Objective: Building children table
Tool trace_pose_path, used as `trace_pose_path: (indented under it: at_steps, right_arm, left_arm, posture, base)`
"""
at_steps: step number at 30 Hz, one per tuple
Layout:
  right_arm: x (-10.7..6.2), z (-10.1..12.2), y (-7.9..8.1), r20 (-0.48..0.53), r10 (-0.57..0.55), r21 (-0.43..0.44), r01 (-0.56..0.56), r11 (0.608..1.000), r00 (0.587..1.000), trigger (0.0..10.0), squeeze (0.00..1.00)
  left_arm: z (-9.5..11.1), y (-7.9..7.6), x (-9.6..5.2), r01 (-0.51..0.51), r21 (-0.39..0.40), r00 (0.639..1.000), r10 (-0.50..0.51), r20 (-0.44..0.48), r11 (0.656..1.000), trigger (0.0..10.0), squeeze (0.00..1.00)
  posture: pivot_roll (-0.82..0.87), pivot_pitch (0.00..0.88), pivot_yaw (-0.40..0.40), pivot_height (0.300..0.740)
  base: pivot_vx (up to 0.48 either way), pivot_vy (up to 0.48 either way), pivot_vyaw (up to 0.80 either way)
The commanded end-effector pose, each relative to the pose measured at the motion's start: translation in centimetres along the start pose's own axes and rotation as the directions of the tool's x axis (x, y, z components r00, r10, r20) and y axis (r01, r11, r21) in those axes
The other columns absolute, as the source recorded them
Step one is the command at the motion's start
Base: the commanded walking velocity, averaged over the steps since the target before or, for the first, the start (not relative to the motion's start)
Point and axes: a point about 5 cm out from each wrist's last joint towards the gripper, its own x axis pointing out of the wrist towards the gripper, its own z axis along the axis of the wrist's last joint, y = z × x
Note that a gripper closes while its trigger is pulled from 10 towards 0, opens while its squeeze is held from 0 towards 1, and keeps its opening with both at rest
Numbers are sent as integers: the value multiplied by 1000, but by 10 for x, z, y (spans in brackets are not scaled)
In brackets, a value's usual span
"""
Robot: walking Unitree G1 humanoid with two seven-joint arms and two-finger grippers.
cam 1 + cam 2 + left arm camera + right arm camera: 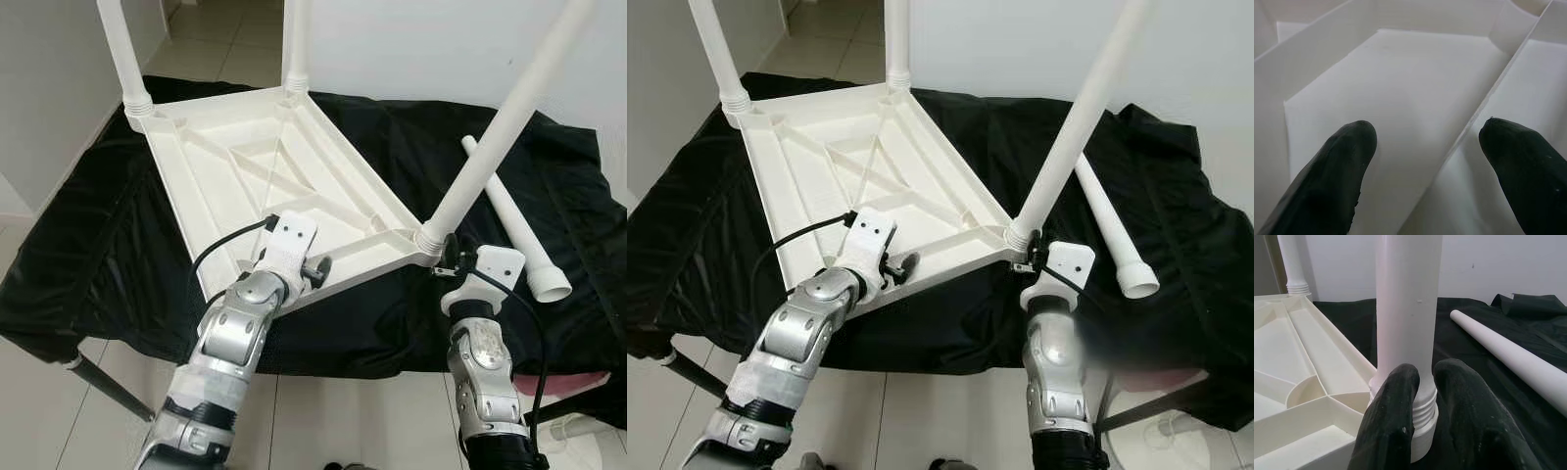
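A white plastic table top (pixel 245 166) lies upside down on a black cloth (pixel 88 255). Two legs stand at its far corners (pixel 122 49) (pixel 296 39), and a third leg (pixel 490 137) rises tilted from the near right corner. A loose leg (pixel 514 230) lies on the cloth to the right. My left gripper (pixel 1425 132) is open over the underside near the front left, its fingers either side of a rib (pixel 1474 122). My right gripper (pixel 1425 369) is shut, its tips up against the threaded base (pixel 1422 406) of the near right leg.
The cloth covers a low surface whose front edge runs just before my arms. A dark support leg (pixel 108 387) slants to the tiled floor at the lower left. White walls stand behind and to the left. Something pink (pixel 578 384) lies at the lower right.
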Motion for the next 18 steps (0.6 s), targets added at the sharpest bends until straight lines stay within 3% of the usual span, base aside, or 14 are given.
trace_pose_path:
  at_steps: [1, 4, 16, 17, 18]
  right_arm:
    - [-2, -1, -2, -1, -12, -13, 12, 1000, 1000, 10000, 0]
    - [-2, -2, 0, -3, -12, -7, 12, 1000, 1000, 10000, 0]
    - [0, 0, -1, 3, -39, -9, 39, 999, 999, 10000, 0]
    - [1, 0, -1, 3, -41, -9, 41, 999, 999, 10000, 0]
    - [1, 0, -1, 3, -42, -9, 42, 999, 999, 10000, 0]
  left_arm:
    - [-3, 3, 2, -70, -9, 997, 70, -29, 998, 10000, 0]
    - [-9, 10, 6, -118, 2, 990, 118, -76, 993, 10000, 0]
    - [-7, 24, 7, -156, -29, 985, 154, -77, 987, 10000, 0]
    - [-6, 25, 7, -165, -19, 984, 163, -74, 986, 6392, 0]
    - [-6, 26, 7, -172, -10, 983, 171, -74, 985, 6392, 0]
  posture:
    - [-3, 97, -66, 740]
    - [-3, 99, -64, 740]
    - [-6, 109, -52, 740]
    - [-5, 109, -51, 740]
    - [-5, 109, -51, 740]
  base:
    - [0, 0, 0]
    - [0, 0, 0]
    - [0, 0, 0]
    - [0, 0, 0]
    - [0, 0, 0]
